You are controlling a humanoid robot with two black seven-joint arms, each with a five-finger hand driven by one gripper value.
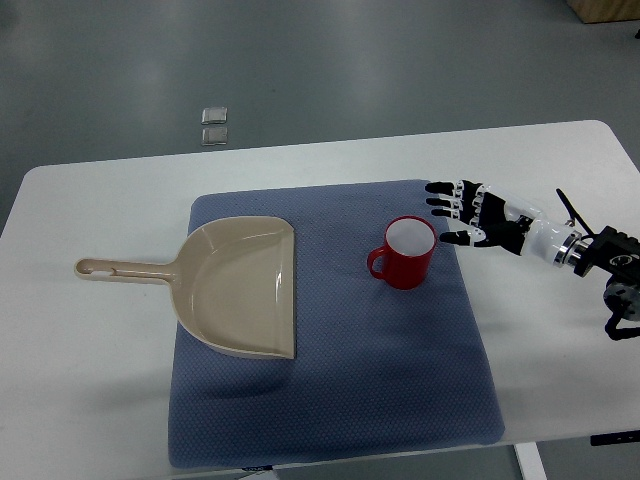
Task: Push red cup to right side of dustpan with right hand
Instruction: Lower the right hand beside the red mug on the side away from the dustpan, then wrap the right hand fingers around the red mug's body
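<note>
The red cup [405, 254] stands upright on the blue mat [330, 400], right of centre, with its white inside showing and its handle turned toward the left and slightly toward the robot. It is already placed to the right of the beige dustpan [243, 287], well apart from the pan's straight open edge, so the push toward the pan is judged to be still to come. The right hand [470, 212] is seen just beside the cup on its right and slightly beyond it, with the fingers spread and pointed leftward, nothing being gripped; whether a fingertip touches the rim cannot be told, though a thin gap seems to be left. The arm is brought in from the picture's right edge over the white table [100, 200], and the left arm is not shown at all. For the push, contact is best made low on the cup's wall rather than at the rim, so that the cup is slid and not tipped, and the textured mat is likely to drag at its base. The push should be kept slow and in line with the cup's middle, since an off-centre shove would turn it around its handle. Two small clear squares [214, 126] lie on the floor beyond the table, well away from the work.
</note>
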